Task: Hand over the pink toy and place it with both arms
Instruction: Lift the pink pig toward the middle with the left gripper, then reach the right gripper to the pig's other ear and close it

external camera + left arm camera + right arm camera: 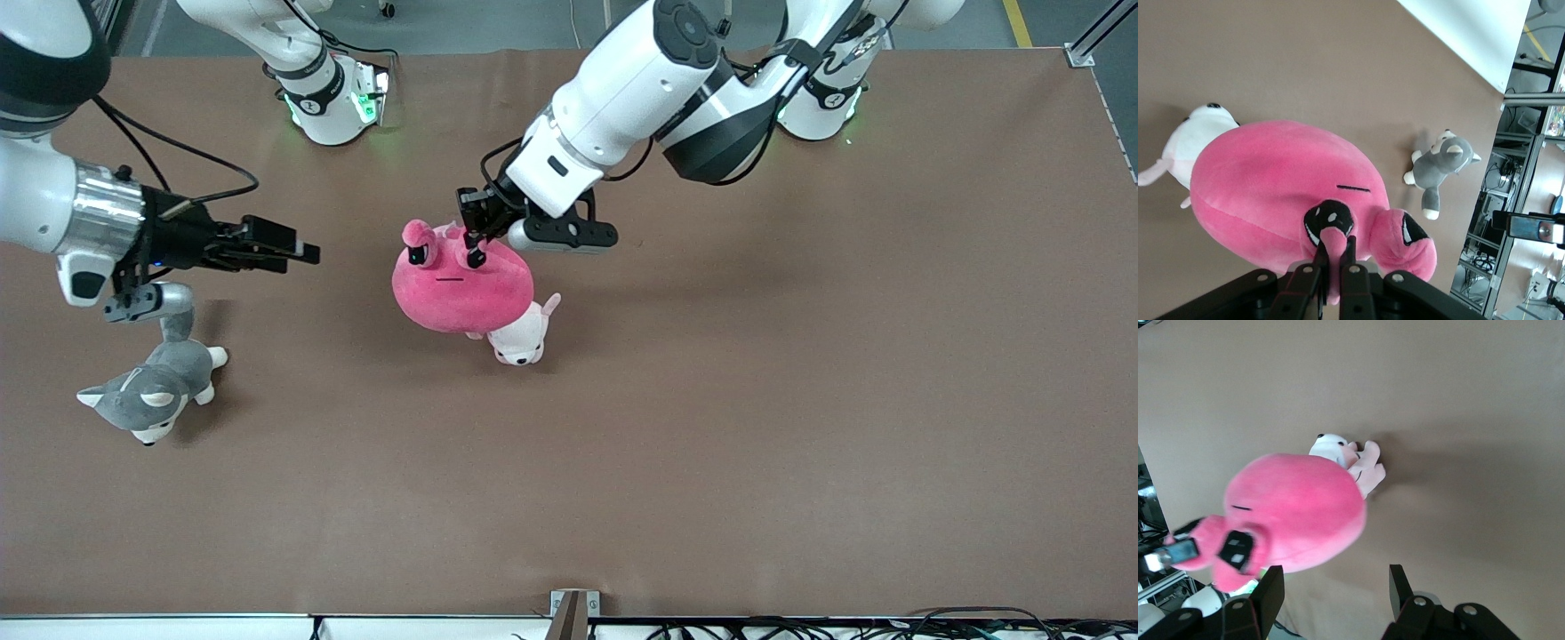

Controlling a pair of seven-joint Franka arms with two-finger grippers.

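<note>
The pink toy (462, 289), a hot-pink round plush with two black-eyed bumps, hangs from my left gripper (476, 253) over the middle of the table. That gripper (1335, 250) is shut on one of the toy's eye bumps, and the toy's body (1285, 180) sags below it. My right gripper (307, 253) hovers toward the right arm's end of the table, pointing at the toy from a short gap away. Its fingers (1401, 587) stand wide open with nothing between them, and the pink toy (1298, 513) shows just ahead of them.
A small white puppy plush (524, 338) lies on the table partly under the pink toy. A grey-and-white husky plush (151, 391) lies below the right gripper's wrist, nearer the front camera. The brown table (800, 400) stretches toward the left arm's end.
</note>
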